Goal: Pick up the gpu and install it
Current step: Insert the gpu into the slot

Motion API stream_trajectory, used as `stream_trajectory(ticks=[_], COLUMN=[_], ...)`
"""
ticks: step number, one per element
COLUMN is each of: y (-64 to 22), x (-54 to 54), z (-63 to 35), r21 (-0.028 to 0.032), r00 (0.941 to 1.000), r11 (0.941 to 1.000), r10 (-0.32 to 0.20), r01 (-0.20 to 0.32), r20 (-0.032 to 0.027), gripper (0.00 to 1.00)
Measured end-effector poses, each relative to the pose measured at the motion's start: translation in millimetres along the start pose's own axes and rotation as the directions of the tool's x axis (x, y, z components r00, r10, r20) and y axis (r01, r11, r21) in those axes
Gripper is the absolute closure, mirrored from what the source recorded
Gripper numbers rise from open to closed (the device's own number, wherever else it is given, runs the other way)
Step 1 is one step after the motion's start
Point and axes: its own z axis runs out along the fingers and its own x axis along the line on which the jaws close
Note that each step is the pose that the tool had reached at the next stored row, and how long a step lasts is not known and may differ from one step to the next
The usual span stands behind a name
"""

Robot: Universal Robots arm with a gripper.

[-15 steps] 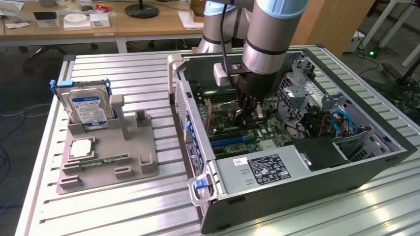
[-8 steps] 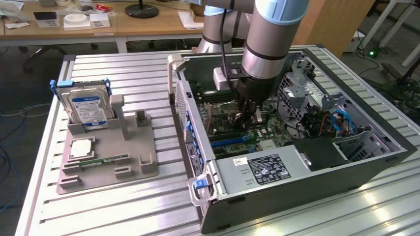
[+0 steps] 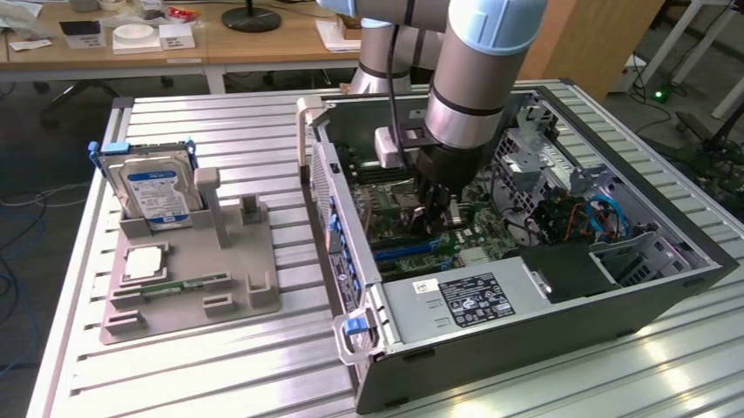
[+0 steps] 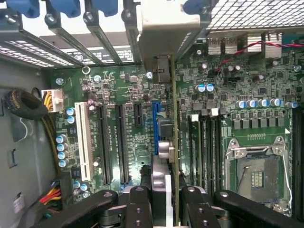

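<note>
Gripping gpu [image 4: 166,152] edge-on, tool [image 4: 164,202] clenched on card's near end, arm down inside open computer case [image 3: 558,340] on counter [image 3: 209,374]. Card upright over motherboard [image 4: 118,85], just beside blue slot [image 4: 156,123], silver bracket end near slotted case wall. At exterior view's left, well apart from case: grey parts holder [image 3: 261,261] with hard drive [image 3: 157,196] and memory stick [image 3: 186,285]

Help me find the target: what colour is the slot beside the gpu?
Blue slot, best seen in the wrist view, beside the gpu.
</note>
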Motion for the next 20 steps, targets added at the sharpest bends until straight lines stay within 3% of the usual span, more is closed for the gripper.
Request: stream_trajectory(ticks=[5, 20], y=[-0.3, 2.3], x=[4.7, 4.1], z=[0.4, 4.0], r21=[-0.0005, -0.0017], r00=[1.0, 0.9998], r11=[1.0, 0.9998], r10=[0.0, -0.02], r01=[0.0, 0.02], r20=[-0.0012, -0.0006], gripper=[0.71, 0.71])
